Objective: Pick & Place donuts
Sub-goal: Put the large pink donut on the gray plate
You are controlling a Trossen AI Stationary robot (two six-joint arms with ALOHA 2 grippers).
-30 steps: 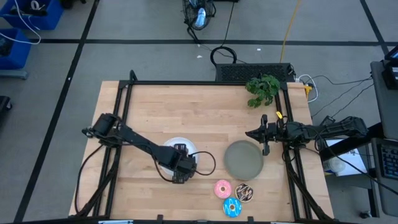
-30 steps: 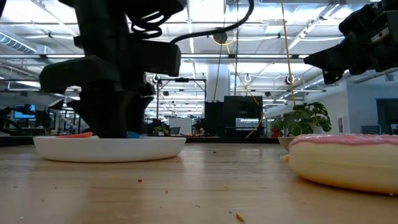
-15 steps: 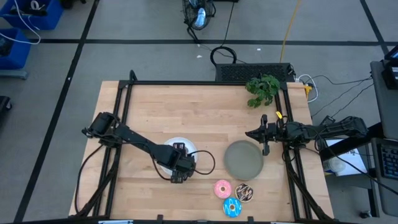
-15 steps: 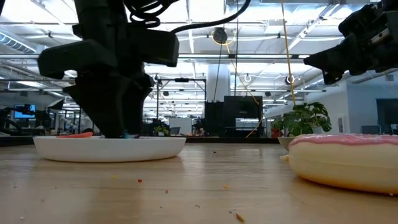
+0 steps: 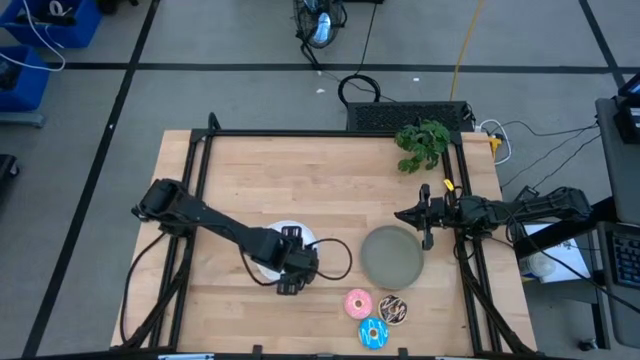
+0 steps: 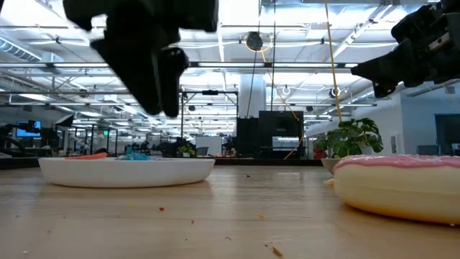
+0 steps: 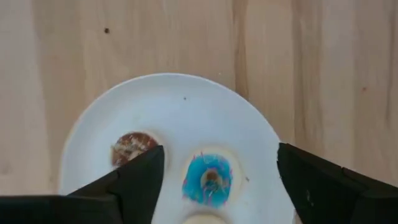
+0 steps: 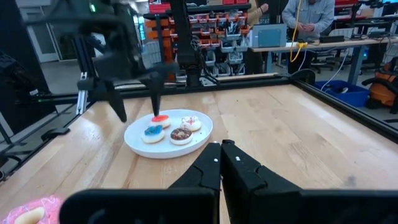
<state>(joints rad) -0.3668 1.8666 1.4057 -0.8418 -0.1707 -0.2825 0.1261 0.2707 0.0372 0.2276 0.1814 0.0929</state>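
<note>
My left gripper (image 7: 217, 163) hangs open over the white plate (image 5: 296, 230), fingers pointing down, clear of it. On the plate lie small donuts: a blue one (image 7: 208, 177), a brown one (image 7: 132, 148), a red one (image 8: 160, 119) and a whitish one (image 8: 190, 122). Three larger donuts rest on the table near the front edge: pink (image 5: 358, 303), sprinkled chocolate (image 5: 393, 311) and blue (image 5: 373, 333). My right gripper (image 5: 400, 216) waits shut at the table's right side, level, just beyond the grey plate (image 5: 392, 256).
A green plant (image 5: 422, 143) stands at the far right corner. Black frame rails (image 5: 320, 133) run along the table's edges. The left arm's cable loop (image 5: 338, 262) hangs between the two plates. Bare wood lies across the far half of the table.
My left gripper has risen straight up from the white plate, its fingers now well above the rim. The small blue donut stays lying on the plate below it.
</note>
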